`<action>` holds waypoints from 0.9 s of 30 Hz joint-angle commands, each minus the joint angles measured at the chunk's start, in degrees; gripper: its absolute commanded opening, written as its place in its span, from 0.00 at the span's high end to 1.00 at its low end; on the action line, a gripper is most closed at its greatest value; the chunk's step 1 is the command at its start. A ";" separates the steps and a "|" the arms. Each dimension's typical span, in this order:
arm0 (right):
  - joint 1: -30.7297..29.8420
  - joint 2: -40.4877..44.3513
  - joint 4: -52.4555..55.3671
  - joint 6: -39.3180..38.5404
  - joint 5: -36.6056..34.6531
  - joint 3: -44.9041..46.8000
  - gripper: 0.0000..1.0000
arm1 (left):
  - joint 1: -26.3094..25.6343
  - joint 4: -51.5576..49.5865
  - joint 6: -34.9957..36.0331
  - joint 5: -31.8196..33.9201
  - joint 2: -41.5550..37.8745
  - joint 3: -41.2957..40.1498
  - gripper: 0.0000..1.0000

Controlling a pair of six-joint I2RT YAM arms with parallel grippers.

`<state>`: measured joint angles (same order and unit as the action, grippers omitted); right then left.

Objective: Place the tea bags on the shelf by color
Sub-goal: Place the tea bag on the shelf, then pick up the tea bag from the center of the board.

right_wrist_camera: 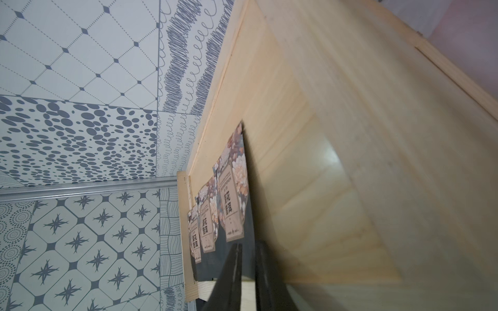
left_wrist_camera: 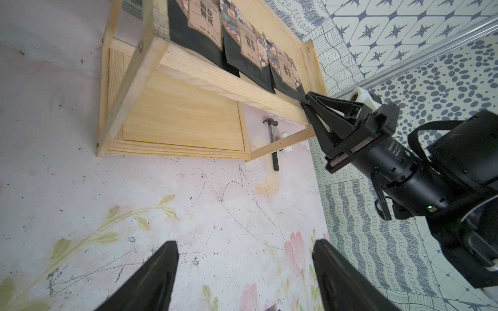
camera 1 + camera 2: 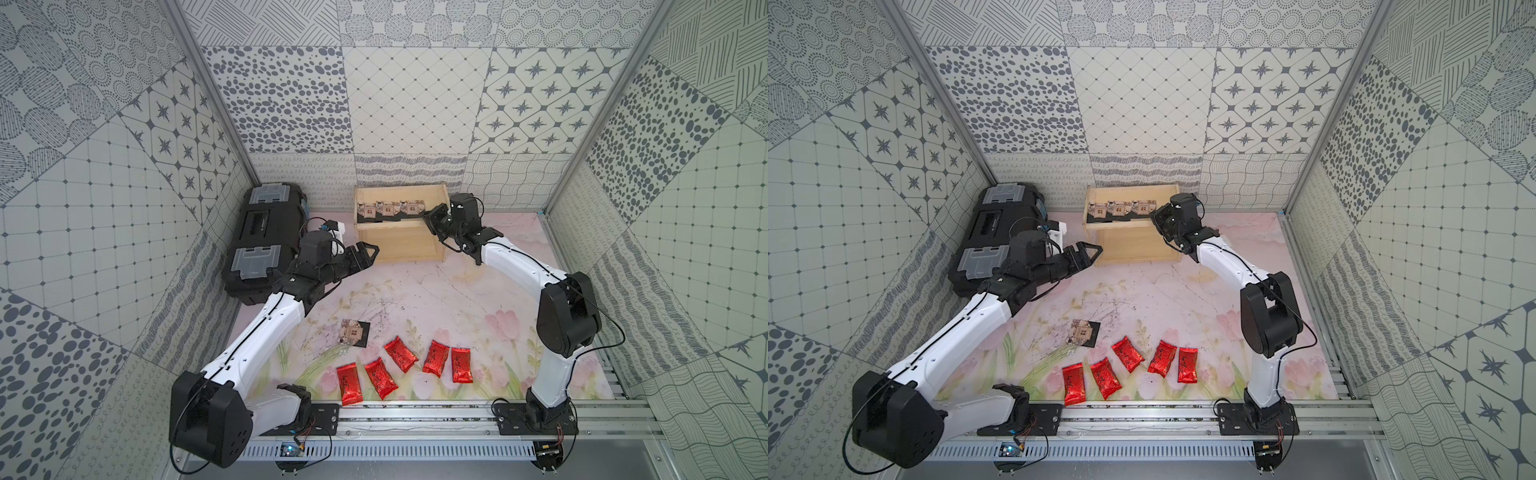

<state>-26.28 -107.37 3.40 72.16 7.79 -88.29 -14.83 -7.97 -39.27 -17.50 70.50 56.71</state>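
Tea bags (image 3: 389, 208) are part sorted, and we judge the step in hand to be settling a black one at the right end of the upper tier of the shelf (image 3: 399, 245). Three black sachets (image 3: 368, 211) lie side by side on that tier. In the left wrist view their dark lower edges reach over the front rail.

The right tool (image 3: 430, 218) is at the outermost sachet (image 3: 412, 207). Its jaws stand close together with the sachet's dark edge at the tips, but we cannot tell whether they pinch it or only stand beside it. To do this well we would leave the packet flat, next to its neighbour rather than on it. We would also nudge it back from the rail and draw away straight, so that nothing is dragged off.

The left tool (image 3: 370, 254) hangs wide open and empty over the worktop (image 3: 436, 299), just before the shelf's lower left corner.

We count nine tea bags:
- Four are black: three on the shelf and one loose black sachet (image 3: 353, 332) on the worktop.
- Five are red pouches (image 3: 400, 354), in a loose row near the worktop's front edge, none shelved.

The lower tier holds nothing. We also count one shelf, one black toolbox (image 3: 266, 241), and one small hammer (image 2: 272, 140) on the worktop beside the shelf
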 commanded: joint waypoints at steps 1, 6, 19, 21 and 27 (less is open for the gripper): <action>0.26 -1.56 4.20 -1.70 1.49 -0.81 0.76 | 0.86 3.00 -0.17 -1.31 0.27 -0.09 0.17; 0.92 0.67 7.44 -2.31 0.98 -0.57 0.63 | 1.01 2.84 -0.24 -1.10 0.27 -0.09 0.17; 0.57 7.31 9.99 -7.78 1.86 0.77 0.56 | 1.91 -3.03 -2.24 -0.33 2.33 1.38 0.21; -0.36 9.38 9.03 -11.82 4.72 1.56 0.55 | 2.34 -5.20 -2.80 -0.58 2.13 0.84 0.23; -9.49 17.30 -0.25 -33.44 8.13 15.98 0.54 | 4.54 -11.29 -4.53 0.67 -1.58 -6.75 0.25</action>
<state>-31.24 -92.88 7.92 52.69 13.54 -76.66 -11.94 -12.32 -41.85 -17.54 71.09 54.11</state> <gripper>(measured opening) 0.455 0.751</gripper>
